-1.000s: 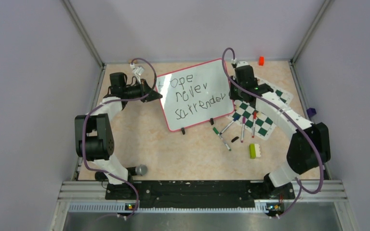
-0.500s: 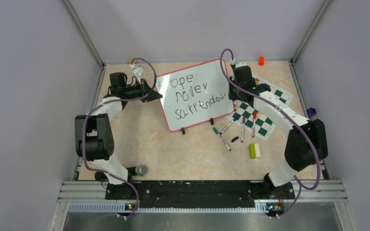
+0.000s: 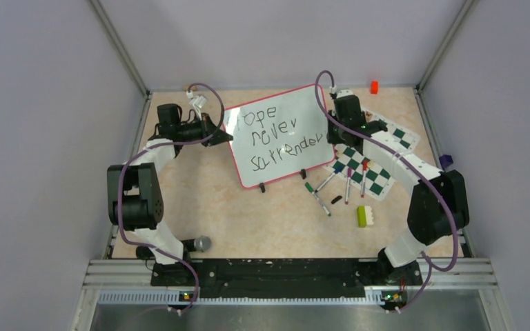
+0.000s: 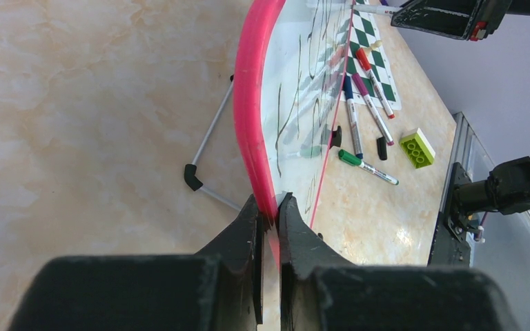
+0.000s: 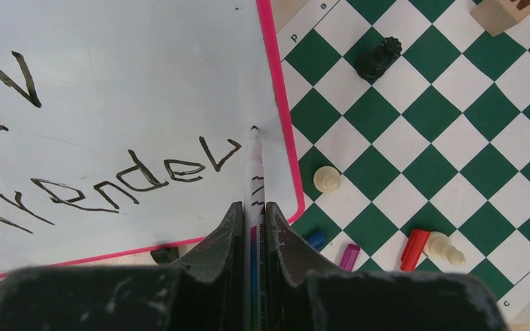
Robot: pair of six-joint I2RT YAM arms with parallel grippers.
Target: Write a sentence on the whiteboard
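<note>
The whiteboard (image 3: 300,103), white with a pink rim, stands tilted on a stand at the back middle. The sentence (image 3: 280,129) fills it in three dark handwritten lines. My left gripper (image 3: 225,135) is shut on the board's left pink rim (image 4: 248,103), a finger on each face (image 4: 269,207). My right gripper (image 3: 332,132) is shut on a whiteboard marker (image 5: 254,176). The marker's tip touches the whiteboard (image 5: 110,69) just right of the last letter of the bottom line (image 5: 138,176), close to the right rim.
A green-and-white chess mat (image 3: 379,181) lies right of the board, with several markers (image 3: 348,183) and chess pieces (image 5: 379,56) on it. A green brick (image 3: 364,216), an orange block (image 3: 374,87) and a grey knob (image 3: 202,243) sit on the table. The board's metal leg (image 4: 210,134) stands behind it.
The right arm's elbow has drawn in a little to the left, with the marker staying at the end of the bottom line. The left gripper keeps its hold on the rim.
</note>
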